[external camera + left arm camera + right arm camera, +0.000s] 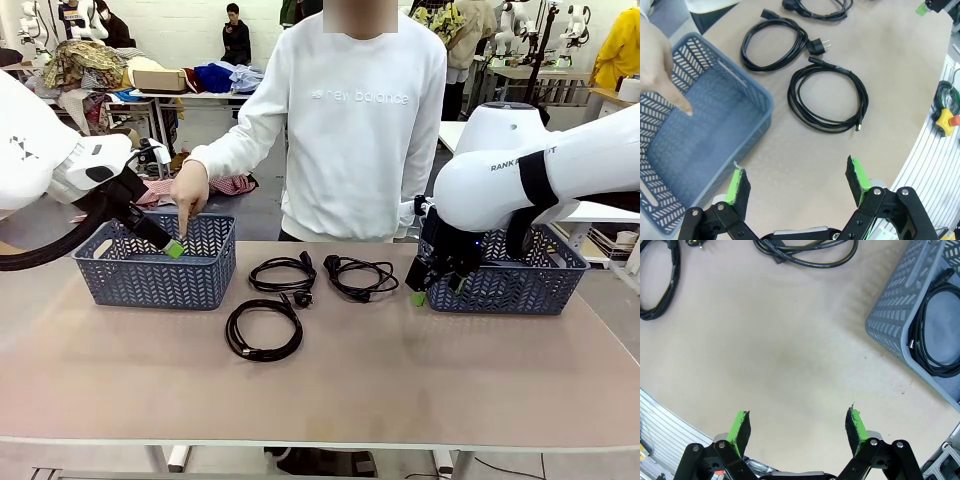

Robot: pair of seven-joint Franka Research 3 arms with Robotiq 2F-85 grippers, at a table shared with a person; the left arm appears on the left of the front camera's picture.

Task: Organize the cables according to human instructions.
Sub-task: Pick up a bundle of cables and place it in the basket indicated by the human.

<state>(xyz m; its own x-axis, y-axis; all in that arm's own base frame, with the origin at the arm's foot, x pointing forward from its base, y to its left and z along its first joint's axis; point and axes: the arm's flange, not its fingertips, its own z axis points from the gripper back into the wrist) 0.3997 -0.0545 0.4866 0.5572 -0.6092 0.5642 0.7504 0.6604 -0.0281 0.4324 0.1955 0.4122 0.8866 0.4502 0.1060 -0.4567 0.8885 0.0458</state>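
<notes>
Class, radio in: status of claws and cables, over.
Left claw open, empty. Right claw open, empty. Three cables on table; fourth cable in right basket. Person's hand points into left basket.

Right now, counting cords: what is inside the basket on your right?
One coiled black cable lies in the right basket; the rest of its floor is out of frame.

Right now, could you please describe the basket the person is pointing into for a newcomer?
On the table, two blue-grey baskets stand at opposite ends. Take the left basket, beside the left gripper, where the person's finger dips in. It is empty; the right basket holds a cable.
</notes>
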